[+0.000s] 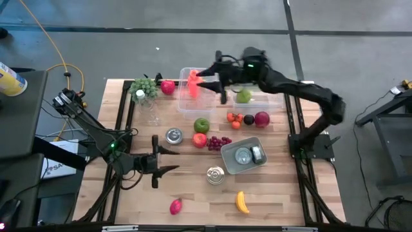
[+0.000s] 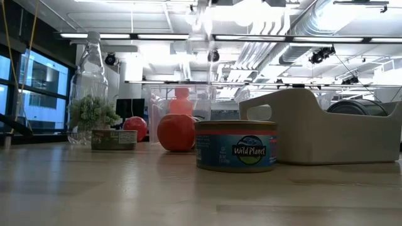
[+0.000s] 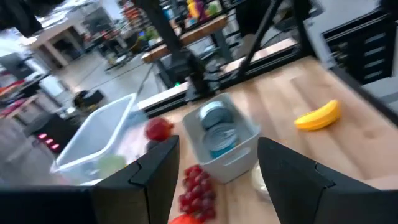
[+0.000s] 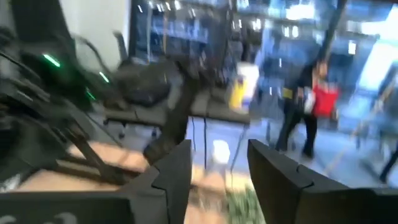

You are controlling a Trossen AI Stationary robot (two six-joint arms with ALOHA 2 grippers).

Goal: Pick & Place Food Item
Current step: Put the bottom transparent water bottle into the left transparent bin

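Note:
My right gripper point(image 1: 207, 80) point(image 4: 219, 149) hangs open high over the far middle of the table, beside an orange-red food item point(image 1: 193, 84) that stands in a clear bin point(image 1: 188, 103). Nothing is between its fingers. My left gripper point(image 1: 168, 160) point(image 3: 217, 146) is open and holds nothing above the table's near left, pointing toward the right edge. Lying on the wood between them are a green apple point(image 1: 201, 124), a red apple point(image 1: 199, 139) and red grapes point(image 1: 219, 142). A banana point(image 1: 242, 202) lies near the front edge.
A grey bin point(image 1: 226, 156) holding cans sits at centre right, with a loose can point(image 1: 215, 175) before it and a flat tin point(image 1: 174, 135) to its left. A second clear bin point(image 1: 270, 102) holds a green apple point(image 1: 243, 96). A leafy green plant stands far left.

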